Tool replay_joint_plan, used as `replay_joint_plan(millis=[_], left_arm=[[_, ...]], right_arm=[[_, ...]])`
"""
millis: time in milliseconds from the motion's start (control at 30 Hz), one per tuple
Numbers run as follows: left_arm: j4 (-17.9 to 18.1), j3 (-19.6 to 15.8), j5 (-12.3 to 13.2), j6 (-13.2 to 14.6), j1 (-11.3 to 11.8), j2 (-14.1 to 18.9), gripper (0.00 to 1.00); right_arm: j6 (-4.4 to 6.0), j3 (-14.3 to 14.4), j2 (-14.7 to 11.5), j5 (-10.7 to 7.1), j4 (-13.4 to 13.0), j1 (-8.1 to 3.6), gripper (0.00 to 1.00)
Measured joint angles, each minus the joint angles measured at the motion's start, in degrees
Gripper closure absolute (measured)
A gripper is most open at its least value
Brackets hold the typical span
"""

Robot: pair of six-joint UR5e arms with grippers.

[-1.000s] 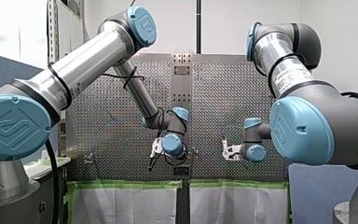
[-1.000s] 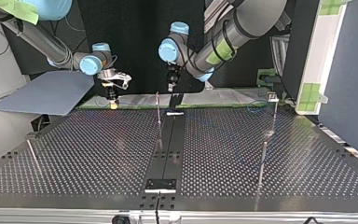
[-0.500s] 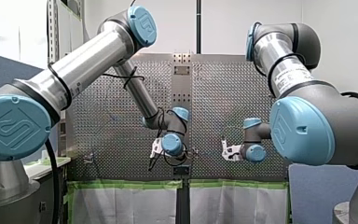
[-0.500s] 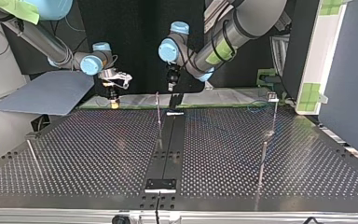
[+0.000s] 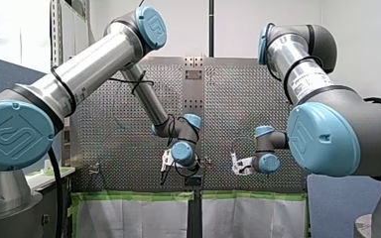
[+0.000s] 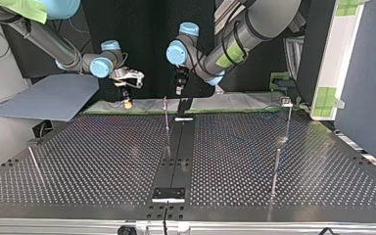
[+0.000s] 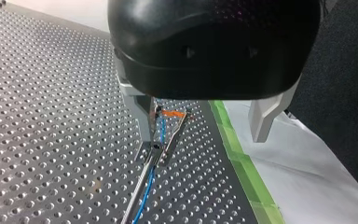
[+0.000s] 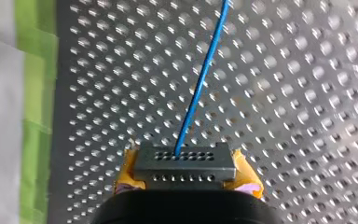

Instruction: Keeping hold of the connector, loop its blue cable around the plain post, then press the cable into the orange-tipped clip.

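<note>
In the right wrist view my right gripper is shut on the dark grey connector, held between its yellow pads. The blue cable runs straight ahead from the connector over the perforated board. In the top view my right gripper hangs above the board's far edge, left of the thin upright post. My left gripper is open. The orange-tipped clip stands just inside one of its fingers, with a stretch of blue cable running through it.
More thin posts stand on the board at the top view's right and left. A black strip runs down the board's middle. Green tape and white sheeting line the far edge.
My right gripper has carried the connector toward the board's middle, rightward in the top view and closer to the central post. My left arm has stayed still.
</note>
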Motion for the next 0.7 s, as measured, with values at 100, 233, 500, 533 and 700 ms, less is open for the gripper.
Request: replay_joint_plan(millis=[100, 233, 500, 533, 700], left_arm=[[-0.07, 0.0, -0.17, -0.1, 0.0, 0.0, 0.0], [-0.36, 0.0, -0.62, -0.1, 0.06, 0.0, 0.0], [-0.47, -0.03, -0.89, -0.24, 0.32, 0.0, 0.0], [-0.49, -0.04, -0.89, -0.33, 0.33, 0.0, 0.0], [-1.56, -0.1, -0.93, -0.35, 0.39, 0.0, 0.0]], right_arm=[[-1.07, 0.65, 0.04, 0.01, 1.09, 0.32, 1.0], [-1.38, 2.2, 0.12, 0.12, 0.54, 0.66, 1.0], [-1.79, 3.2, 0.29, 0.75, 1.32, 1.83, 1.0], [-1.84, 3.4, 0.3, 1.06, 1.32, 2.07, 1.0], [-1.98, 4.74, 0.31, 3.08, 0.74, 3.04, 1.0]])
